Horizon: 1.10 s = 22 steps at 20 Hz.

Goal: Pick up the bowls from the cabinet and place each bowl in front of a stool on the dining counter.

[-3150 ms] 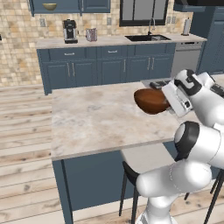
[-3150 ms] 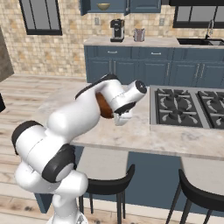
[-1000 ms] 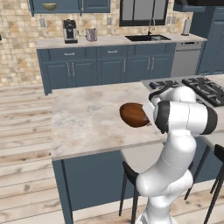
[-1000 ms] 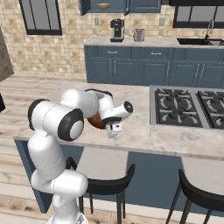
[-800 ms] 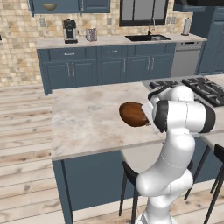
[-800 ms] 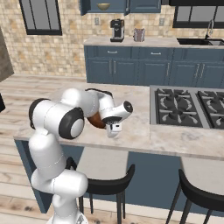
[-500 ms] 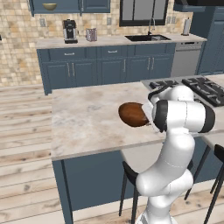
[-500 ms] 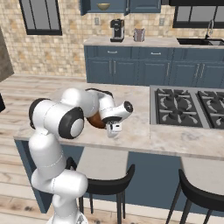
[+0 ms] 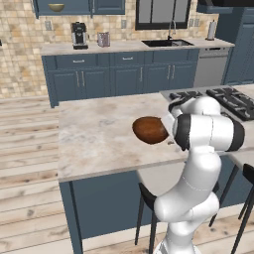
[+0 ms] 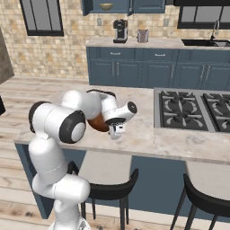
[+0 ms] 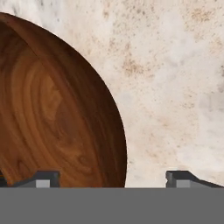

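The dark reddish-brown bowl (image 9: pixel 150 130) sits on the dining counter (image 9: pixel 99 134) near its front edge, above a black stool (image 10: pixel 108 188). My gripper (image 10: pixel 117 130) hangs over the bowl's right rim. In the hand view the gripper (image 11: pixel 113 178) stands open, its fingertips (image 11: pixel 41 179) wide apart on either side of the bowl's rim (image 11: pixel 65 113) without pressing it. The olive-beige bowl (image 9: pixel 56 7) rests in the cabinet (image 9: pixel 74 6) on the far wall, also seen in the right base view (image 10: pixel 106 6).
A gas cooktop (image 10: pixel 193 110) occupies the counter right of the bowl. A second stool (image 10: pixel 206 202) stands further right. On the back counter are a coffee machine (image 9: pixel 78 35) and a sink (image 9: pixel 166 43).
The gripper's jaws have gone from shut on the bowl's rim to wide apart, letting it go. Bowl and arm have barely moved.
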Available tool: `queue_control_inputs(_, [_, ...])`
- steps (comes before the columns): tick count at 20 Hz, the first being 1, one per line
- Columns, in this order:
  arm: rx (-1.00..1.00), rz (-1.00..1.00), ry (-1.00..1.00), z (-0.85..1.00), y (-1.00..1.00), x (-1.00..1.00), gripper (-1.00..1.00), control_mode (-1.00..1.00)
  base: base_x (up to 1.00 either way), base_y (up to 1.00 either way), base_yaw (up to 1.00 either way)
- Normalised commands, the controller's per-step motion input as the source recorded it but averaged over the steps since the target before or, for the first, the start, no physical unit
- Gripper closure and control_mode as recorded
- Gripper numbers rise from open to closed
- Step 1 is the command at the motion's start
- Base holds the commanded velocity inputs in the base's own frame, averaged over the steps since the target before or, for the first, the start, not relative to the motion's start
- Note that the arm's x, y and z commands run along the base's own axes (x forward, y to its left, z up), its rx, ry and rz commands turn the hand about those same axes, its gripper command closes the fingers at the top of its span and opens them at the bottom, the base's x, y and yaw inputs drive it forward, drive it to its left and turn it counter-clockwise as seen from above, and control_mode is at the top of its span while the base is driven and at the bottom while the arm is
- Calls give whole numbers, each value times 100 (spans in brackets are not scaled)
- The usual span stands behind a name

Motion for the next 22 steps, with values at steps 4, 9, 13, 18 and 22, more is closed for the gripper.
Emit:
queue_control_inputs(4, [-3, 1, 0, 91, 4, -1, -100, -100, 0, 0, 0])
queue_control_inputs(9, [-4, 1, 0, 99, 0, -26, -100, -100, 0, 0, 0])
queue_control_inputs(13, [-8, 1, 0, 100, 0, -61, -100, -100, 0, 0, 0])
queue_control_inputs(18, [-12, 3, 0, 90, 0, -96, -100, -100, 0, 0, 0])
queue_control_inputs(22, [-16, 7, 0, 73, 1, -100, -100, -100, 0, 0, 0])
